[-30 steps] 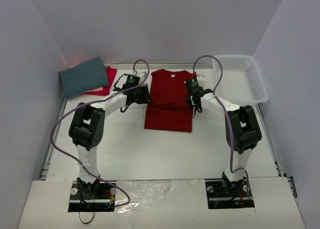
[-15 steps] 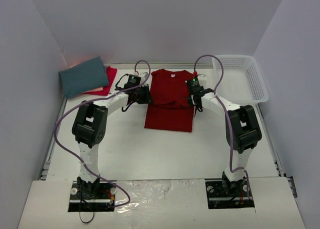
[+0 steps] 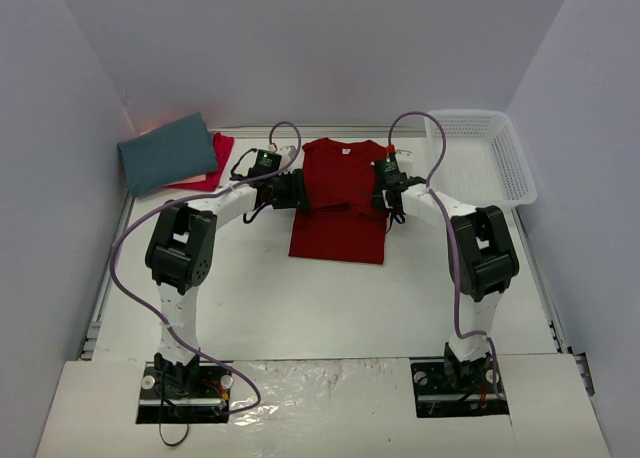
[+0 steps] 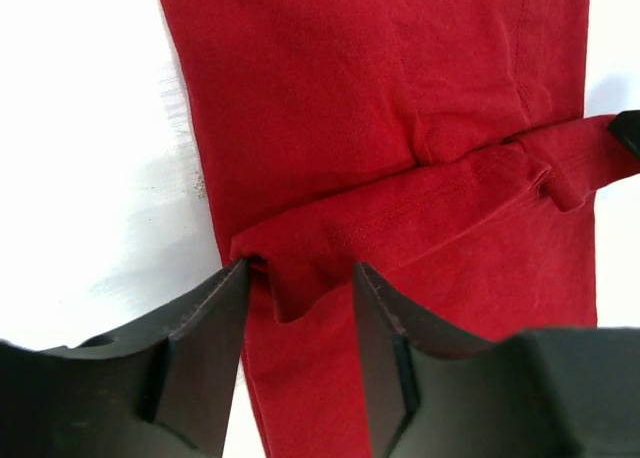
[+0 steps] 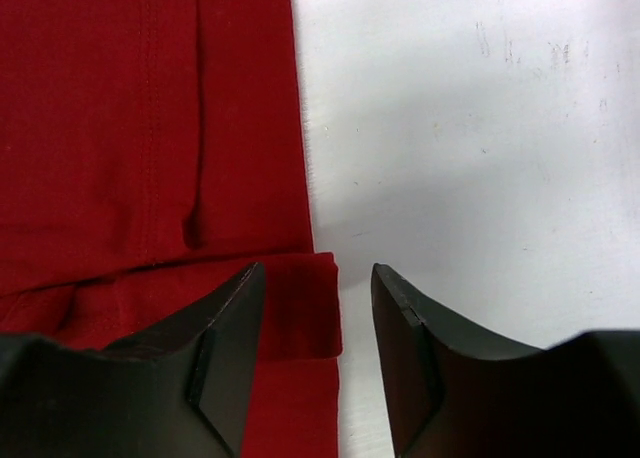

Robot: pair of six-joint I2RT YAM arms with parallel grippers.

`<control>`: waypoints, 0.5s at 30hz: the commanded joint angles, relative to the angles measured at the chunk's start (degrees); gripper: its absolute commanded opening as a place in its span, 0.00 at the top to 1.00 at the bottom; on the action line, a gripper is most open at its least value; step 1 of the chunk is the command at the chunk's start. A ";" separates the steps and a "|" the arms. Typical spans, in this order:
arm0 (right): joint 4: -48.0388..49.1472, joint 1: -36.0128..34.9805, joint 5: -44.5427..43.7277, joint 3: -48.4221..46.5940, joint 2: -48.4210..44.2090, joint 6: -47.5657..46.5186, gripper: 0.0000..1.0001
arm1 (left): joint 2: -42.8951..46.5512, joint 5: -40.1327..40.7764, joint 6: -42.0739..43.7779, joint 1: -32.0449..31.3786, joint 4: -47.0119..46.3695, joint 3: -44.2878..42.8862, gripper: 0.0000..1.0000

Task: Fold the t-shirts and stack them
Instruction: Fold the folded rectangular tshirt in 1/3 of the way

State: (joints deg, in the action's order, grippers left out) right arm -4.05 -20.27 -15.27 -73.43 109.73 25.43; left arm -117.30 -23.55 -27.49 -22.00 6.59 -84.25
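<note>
The deep red t-shirt (image 3: 340,203) lies flat at the middle back of the table, with a folded band across its middle (image 4: 400,218). My left gripper (image 3: 296,191) is at the shirt's left edge, its jaws open; the loose end of the fold (image 4: 290,278) sits between them, touching the left finger (image 4: 215,318). At the right edge my right gripper (image 3: 384,200) is open over the fold's corner (image 5: 315,298), the cloth not pinched. A folded slate-teal t-shirt (image 3: 168,153) rests on a pinkish-red t-shirt (image 3: 217,158) at the back left.
A white mesh basket (image 3: 505,163) stands at the back right, near the right arm. Grey walls close in the table on three sides. Bare white tabletop (image 3: 320,298) lies between the shirt and the arm bases.
Both grippers have gone from shut to open, letting go of the red shirt's fold, which now lies on the shirt. The left arm has shifted slightly right.
</note>
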 commanded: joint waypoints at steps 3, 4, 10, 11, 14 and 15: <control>-0.43 0.23 -0.55 -1.72 -2.59 -0.21 0.57 | 2.24 0.52 0.06 0.47 -0.17 -2.76 0.54; -0.43 0.23 -0.64 -1.63 -3.12 -0.03 0.57 | 2.42 0.70 -0.02 0.55 -0.09 -2.85 0.53; -0.69 0.15 0.85 -1.46 -5.66 0.14 0.54 | 4.70 0.26 -0.90 0.47 -0.61 -2.06 0.53; -0.78 0.15 1.03 -1.19 -6.11 0.15 0.54 | 5.75 0.43 -0.99 0.47 -0.79 -1.71 0.53; -1.30 -0.29 1.38 -0.49 -7.60 0.06 0.50 | 8.21 2.01 -1.08 0.47 -0.88 0.83 0.53; -1.39 -0.47 1.55 -0.31 -8.39 0.06 0.49 | 8.83 2.28 -1.08 0.47 -0.70 1.36 0.53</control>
State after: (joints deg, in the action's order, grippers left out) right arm -4.10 -20.34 -13.93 -73.43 105.91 25.45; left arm -114.87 -22.81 -27.90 -22.00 6.52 -83.48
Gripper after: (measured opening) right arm 0.502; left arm 0.470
